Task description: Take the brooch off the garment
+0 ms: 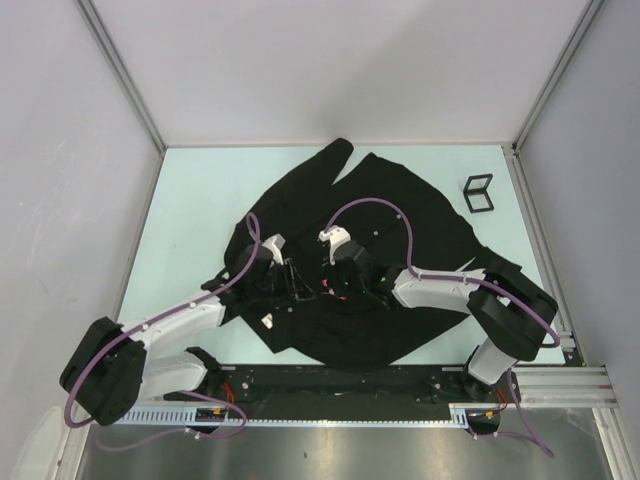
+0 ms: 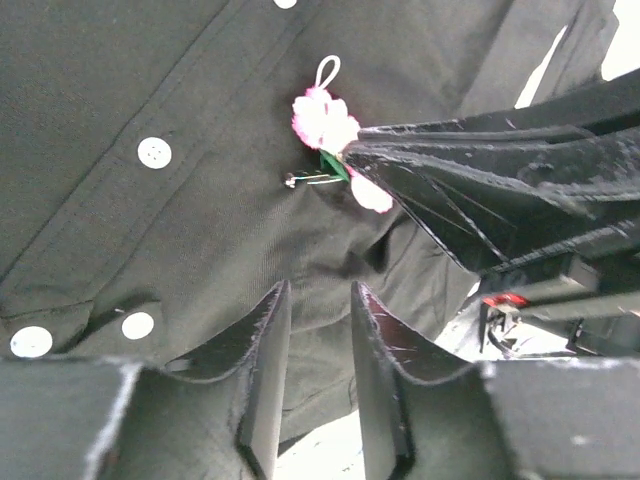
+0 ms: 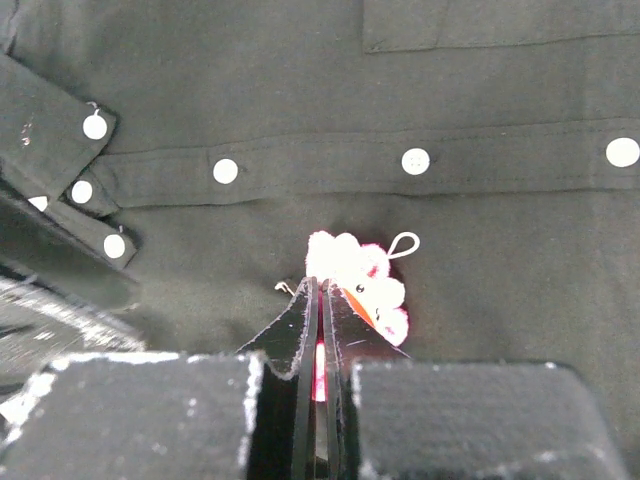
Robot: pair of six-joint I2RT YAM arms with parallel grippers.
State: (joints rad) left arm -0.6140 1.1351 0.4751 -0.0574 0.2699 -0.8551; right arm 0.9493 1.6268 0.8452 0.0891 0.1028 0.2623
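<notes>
The black shirt (image 1: 380, 230) lies spread on the table. The pink-petalled brooch (image 3: 365, 272) sits just below the button placket, with an orange centre and a white loop; it also shows in the left wrist view (image 2: 322, 120) with a green leaf and a metal pin. My right gripper (image 3: 320, 287) is shut on the brooch's near edge, and its fingers reach in from the right in the left wrist view (image 2: 352, 152). My left gripper (image 2: 318, 298) is open just over the shirt fabric, a short way from the brooch. In the top view the left gripper (image 1: 293, 283) and the right gripper (image 1: 334, 283) nearly meet at mid-shirt.
A small black wire stand (image 1: 478, 193) sits on the table at the back right, beside the shirt. A sleeve cuff (image 3: 60, 150) with white buttons lies left of the brooch. Grey walls enclose the pale table (image 1: 190, 200).
</notes>
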